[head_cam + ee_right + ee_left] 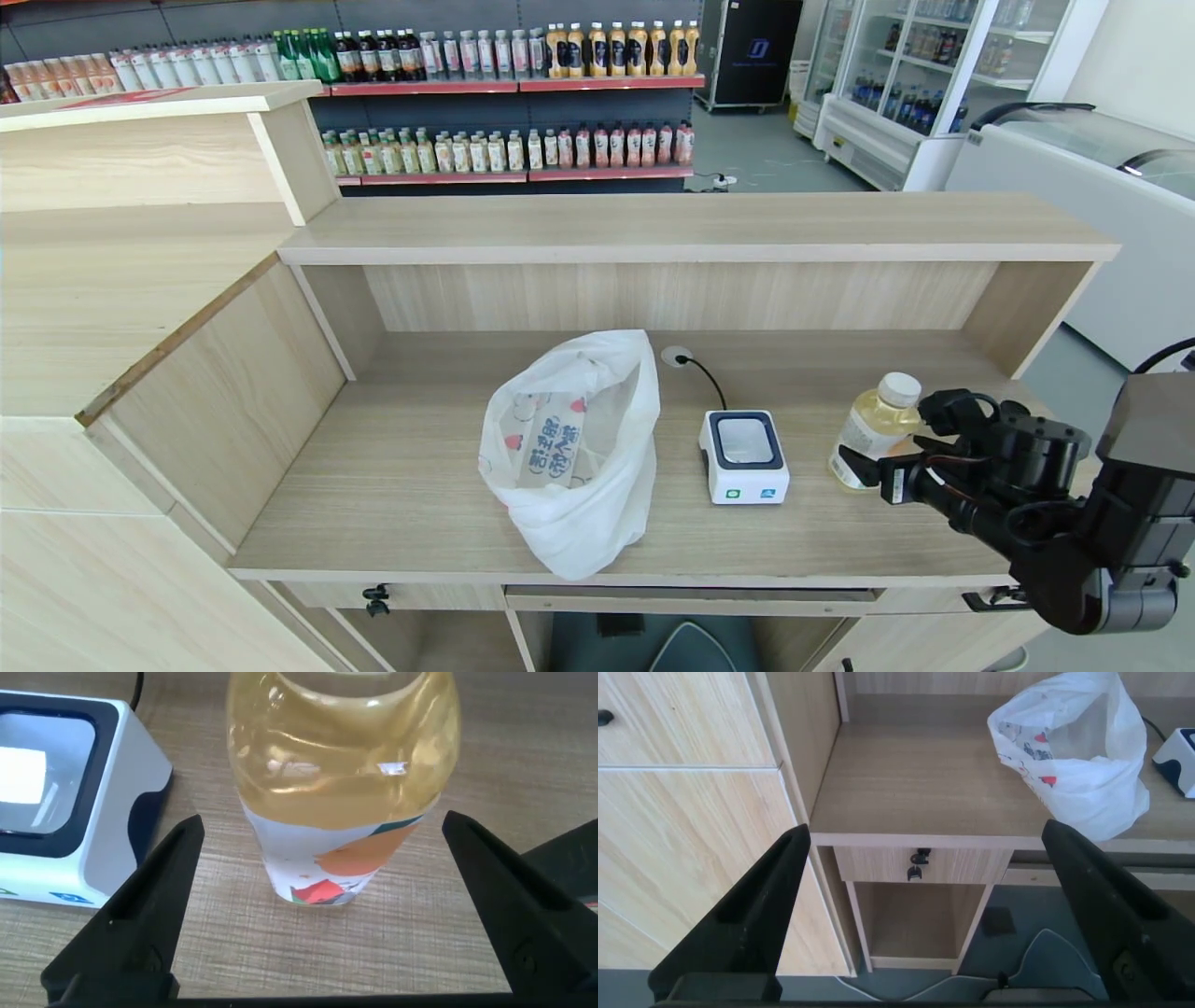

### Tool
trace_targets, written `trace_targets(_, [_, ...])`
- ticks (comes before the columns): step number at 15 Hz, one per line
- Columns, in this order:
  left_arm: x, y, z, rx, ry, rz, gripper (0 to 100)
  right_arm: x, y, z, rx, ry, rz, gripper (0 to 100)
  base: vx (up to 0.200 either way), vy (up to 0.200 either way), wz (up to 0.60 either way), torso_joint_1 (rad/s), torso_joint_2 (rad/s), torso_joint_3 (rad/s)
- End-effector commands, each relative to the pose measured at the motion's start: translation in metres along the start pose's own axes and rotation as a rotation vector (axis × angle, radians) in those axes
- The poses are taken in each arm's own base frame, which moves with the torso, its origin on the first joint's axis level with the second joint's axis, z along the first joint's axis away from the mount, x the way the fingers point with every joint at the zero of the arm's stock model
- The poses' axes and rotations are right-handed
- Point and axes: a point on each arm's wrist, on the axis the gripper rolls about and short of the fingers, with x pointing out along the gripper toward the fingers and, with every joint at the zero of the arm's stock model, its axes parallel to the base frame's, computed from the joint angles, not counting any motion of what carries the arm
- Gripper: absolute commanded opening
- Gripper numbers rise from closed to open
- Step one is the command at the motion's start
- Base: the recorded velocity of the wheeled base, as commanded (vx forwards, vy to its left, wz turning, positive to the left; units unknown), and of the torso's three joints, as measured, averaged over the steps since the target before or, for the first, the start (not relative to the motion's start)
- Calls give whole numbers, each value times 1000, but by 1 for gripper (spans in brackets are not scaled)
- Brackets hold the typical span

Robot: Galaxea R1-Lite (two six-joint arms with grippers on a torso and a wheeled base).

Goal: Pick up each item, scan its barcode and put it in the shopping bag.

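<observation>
Here the bottle (878, 425) stands upright near the right end of the surface (392, 485), beside the scanner (744, 455), between the spread right fingers (140, 924) with gaps either side. The left fingers (747, 915) hang spread off the front edge, left of the bag (579, 467).

Retail shop checkout, wooden counter (420, 485) with barcode scanner (743, 455), shelves of bottled drinks (504, 56) and glass-door refrigerators (920, 75) stood behind

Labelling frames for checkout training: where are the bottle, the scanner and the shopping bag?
bottle (876, 420), head view, its yellow upper body.
scanner (744, 441), head view, its top window.
shopping bag (583, 527), head view, its white lower side.
</observation>
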Motion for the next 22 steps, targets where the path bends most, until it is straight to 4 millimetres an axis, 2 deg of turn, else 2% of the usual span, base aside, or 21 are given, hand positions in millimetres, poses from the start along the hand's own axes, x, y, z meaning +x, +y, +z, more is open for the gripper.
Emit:
trace_targets(1, [0,0,0,0,-1,0,100,6,1,-5,-1,7,3,100,0,0,0,0,0,0])
trace_targets(11, [0,0,0,0,-1,0,100,33,2,-1,-5,-51,8,100,0,0,0,0,0,0])
trace_targets(18, [0,0,0,0,-1,0,100,44,5,-10,-7,-43,21,100,0,0,0,0,0,0])
trace_targets(22, [0,0,0,0,-1,0,100,61,5,-6,-12,-88,22,100,0,0,0,0,0,0])
